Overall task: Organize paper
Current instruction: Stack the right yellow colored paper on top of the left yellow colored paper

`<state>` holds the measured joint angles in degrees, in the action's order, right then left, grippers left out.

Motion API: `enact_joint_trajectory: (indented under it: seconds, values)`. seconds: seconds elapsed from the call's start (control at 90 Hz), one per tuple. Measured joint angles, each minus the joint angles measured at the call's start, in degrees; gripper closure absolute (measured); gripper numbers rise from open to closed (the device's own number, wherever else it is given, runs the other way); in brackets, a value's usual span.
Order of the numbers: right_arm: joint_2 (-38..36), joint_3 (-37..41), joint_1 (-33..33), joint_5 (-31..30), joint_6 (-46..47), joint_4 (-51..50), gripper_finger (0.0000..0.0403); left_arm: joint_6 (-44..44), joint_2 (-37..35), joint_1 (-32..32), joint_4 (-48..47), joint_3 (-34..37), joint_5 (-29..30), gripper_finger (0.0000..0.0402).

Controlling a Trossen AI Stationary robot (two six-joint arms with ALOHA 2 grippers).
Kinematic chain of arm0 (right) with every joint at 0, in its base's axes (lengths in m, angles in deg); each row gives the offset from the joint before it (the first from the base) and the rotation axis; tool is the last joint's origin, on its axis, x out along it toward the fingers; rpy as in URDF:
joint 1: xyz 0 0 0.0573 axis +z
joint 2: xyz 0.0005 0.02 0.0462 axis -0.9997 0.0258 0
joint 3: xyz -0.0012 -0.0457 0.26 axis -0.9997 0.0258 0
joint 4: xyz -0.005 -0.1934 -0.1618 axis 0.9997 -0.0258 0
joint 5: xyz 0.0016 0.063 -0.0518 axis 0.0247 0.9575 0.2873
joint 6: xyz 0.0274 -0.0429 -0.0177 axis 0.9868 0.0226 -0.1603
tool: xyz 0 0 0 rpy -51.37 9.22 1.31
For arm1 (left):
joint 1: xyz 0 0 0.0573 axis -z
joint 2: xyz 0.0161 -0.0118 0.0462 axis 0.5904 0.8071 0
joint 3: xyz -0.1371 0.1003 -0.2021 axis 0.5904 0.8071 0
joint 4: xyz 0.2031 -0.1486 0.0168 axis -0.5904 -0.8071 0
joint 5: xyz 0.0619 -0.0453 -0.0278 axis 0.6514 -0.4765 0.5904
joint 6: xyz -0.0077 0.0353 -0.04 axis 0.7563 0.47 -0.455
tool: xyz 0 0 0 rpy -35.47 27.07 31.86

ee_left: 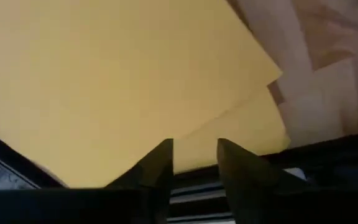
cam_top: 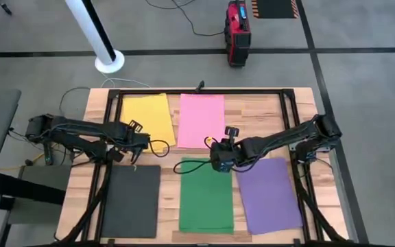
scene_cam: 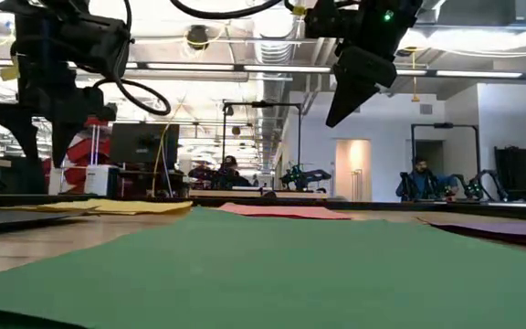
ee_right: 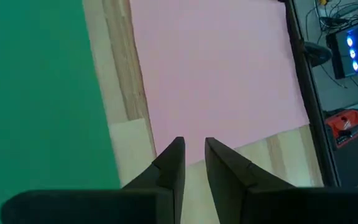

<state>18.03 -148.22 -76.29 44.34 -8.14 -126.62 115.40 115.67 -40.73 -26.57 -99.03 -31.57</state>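
Pink sheet [ee_right: 216, 68] lies below our right fingers [ee_right: 192, 163], narrowly apart; left fingers [ee_left: 194, 163], likewise apart, hover over yellow [ee_left: 104, 81]; next, we judge, descend and pinch an edge.

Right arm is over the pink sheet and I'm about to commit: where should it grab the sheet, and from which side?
Judging from the views, take the pink sheet at its near short edge, by the corner closest to the green sheet. The right gripper already hangs there, jaws slightly apart. The sheet lies flat on the wooden table, so come down from above and pinch the edge; bare wood borders it there.
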Motion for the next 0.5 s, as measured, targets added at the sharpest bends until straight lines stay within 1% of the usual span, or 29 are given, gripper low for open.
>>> enact_joint_trajectory:
  seconds: [0.044,0.111,0.144,0.222,0.267,0.367,0.5]
  values:
    - [0.0,0.0,0.0,0.0,0.0,0.0,0.0342,-2.2,0.2,-0.4,1.2,0.0,1.1,0.0279]
    - [0.0,0.0,0.0,0.0,0.0,-0.1,0.0342,-7.1,0.3,-1.0,6.6,0.0,1.2,0.0298]
    - [0.0,0.0,0.0,0.0,0.0,-0.1,0.0342,-9.9,0.3,-1.5,9.8,0.0,-0.4,0.0314]
    - [0.0,0.0,0.0,0.0,0.0,-0.1,0.0349,-15.2,0.3,-3.1,19.0,0.0,-8.2,0.0367]
    - [0.0,0.0,0.0,0.0,0.0,-0.2,0.0359,-15.6,0.8,-3.5,21.9,-0.5,-9.2,0.0387]
    - [0.0,0.0,0.2,-0.9,-0.1,-0.5,0.0392,-19.5,2.8,-4.4,30.0,-0.5,-7.9,0.0397]
    - [0.0,0.0,0.6,-3.9,0.1,-2.1,0.0401,-26.4,5.9,-6.6,43.5,-0.6,-16.3,0.0401]
